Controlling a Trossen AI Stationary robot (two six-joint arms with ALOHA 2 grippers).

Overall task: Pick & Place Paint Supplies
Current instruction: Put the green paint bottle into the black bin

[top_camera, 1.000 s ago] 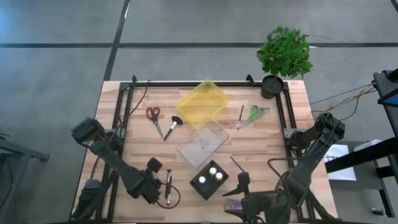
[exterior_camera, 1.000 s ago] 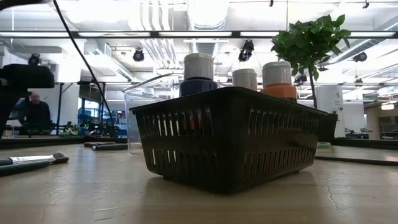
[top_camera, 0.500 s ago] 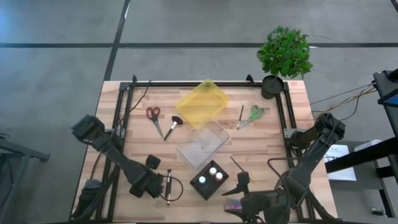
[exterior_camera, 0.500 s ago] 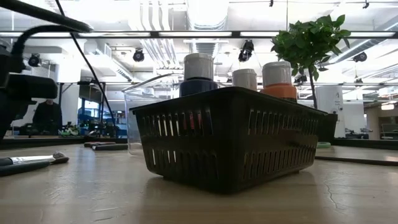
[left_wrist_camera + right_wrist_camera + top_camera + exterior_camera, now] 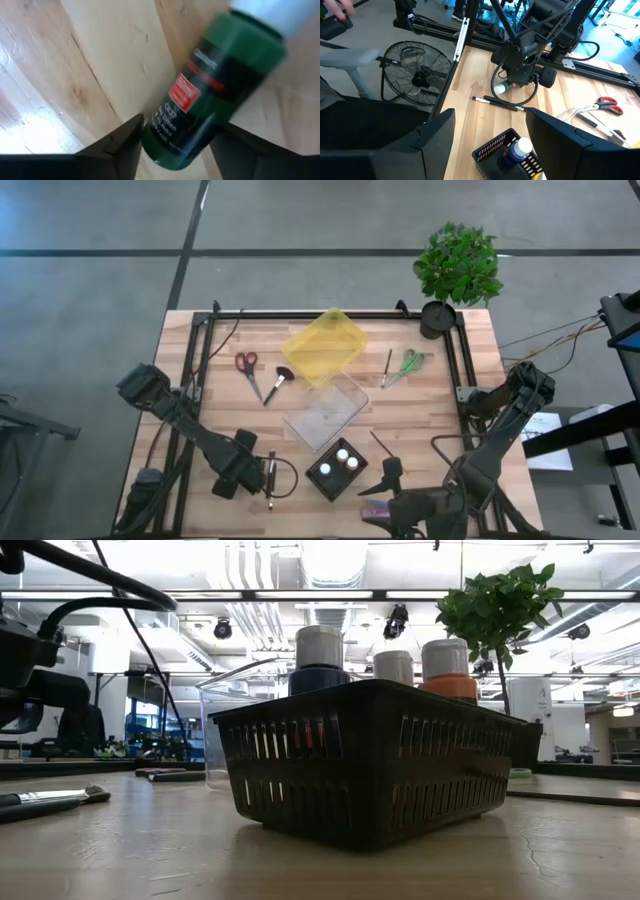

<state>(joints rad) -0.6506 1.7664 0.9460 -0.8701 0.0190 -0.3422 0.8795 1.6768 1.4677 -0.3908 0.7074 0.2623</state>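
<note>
Green paint bottle [image 5: 210, 95] lies on its side on the tabletop [image 5: 440, 395], near the front-left corner, white cap pointing away from the left arm. In the left wrist view the bottle body sits between the 2 fingers of the left gripper [image 5: 175, 142], both close against it; can't tell whether they have clamped it or not. From the right wrist view the left gripper [image 5: 517, 75] is low over the wood with the bottle's cap poking out beside it.

Just beside the bottle: 2 dark-handled brushes [image 5: 271, 475] flat on the tabletop. Further toward the front middle, the black slotted basket [image 5: 322, 485] already holds 3 capped bottles, dark blue bottle [image 5: 319, 662] and orange-red bottle [image 5: 446, 672] among them.

Right gripper [image 5: 490, 140] waits at the front edge, right of the basket, fingers apart, nothing held.

Step in hand, my read: grasping the green bottle, the 4th. Next move needs a firm squeeze across the round body, a straight lift clear of the brushes, then a carry over to the basket and a drop in the free spot. Risk: bottle rolls out if the pinch is off-centre.

Brushes remain scattered mid-tabletop.
</note>
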